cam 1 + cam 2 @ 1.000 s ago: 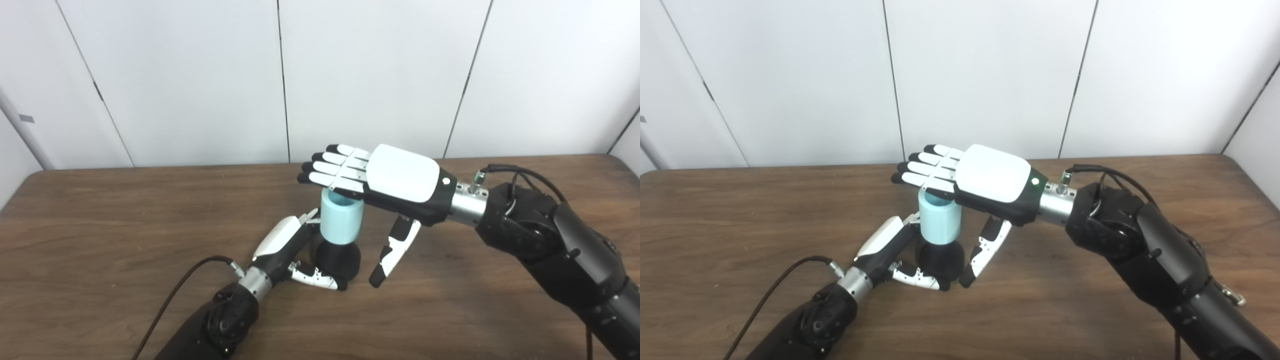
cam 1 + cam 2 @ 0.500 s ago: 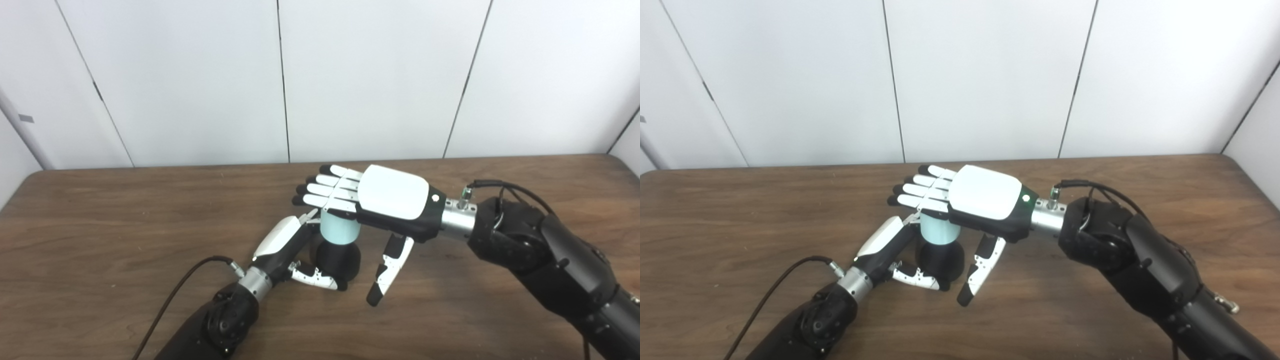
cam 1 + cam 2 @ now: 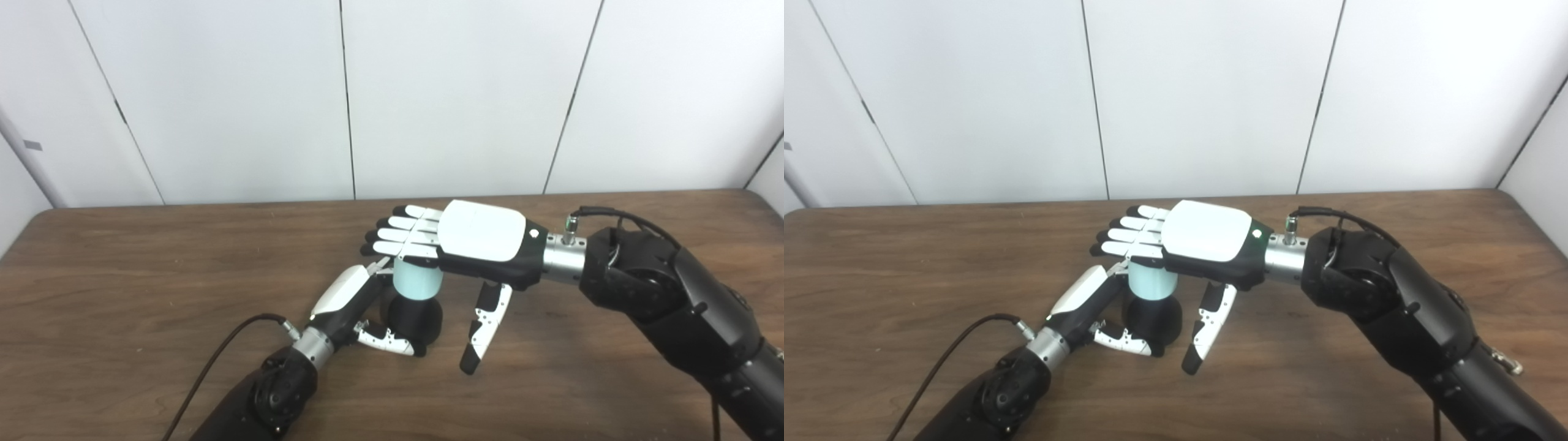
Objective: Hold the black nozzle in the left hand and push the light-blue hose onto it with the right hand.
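- Light-blue hose (image 3: 417, 283): short upright sleeve w/ smooth wall, prob. light & a bit slick; looks stiff enough to take a push from above w/o buckling, though can't confirm.
- Sits on top of black nozzle (image 3: 414, 319), lower end meeting nozzle's rounded body; how deep it's seated hidden by the overlap.
- Nozzle stands on wooden surface (image 3: 153, 269), near centre; broad base, prob. stable but could skid on smooth wood unless braced.
- Best hold, by judgement: nozzle low around its body; hose pressed flat on top rim, or gripped round the wall if it tilts.
- Left robot hand (image 3: 352, 303) wrapped round nozzle from left side, thumb curled across the front at base, fingers behind; closed on it.
- Right robot hand (image 3: 1188, 239) palm-down, fingers straight & together, laid flat over hose's top end; thumb hangs down clear of the hose, beside nozzle, touching nothing. Spread flat, gripping nothing, pressing only.
- Right forearm comes in roughly level from the right.
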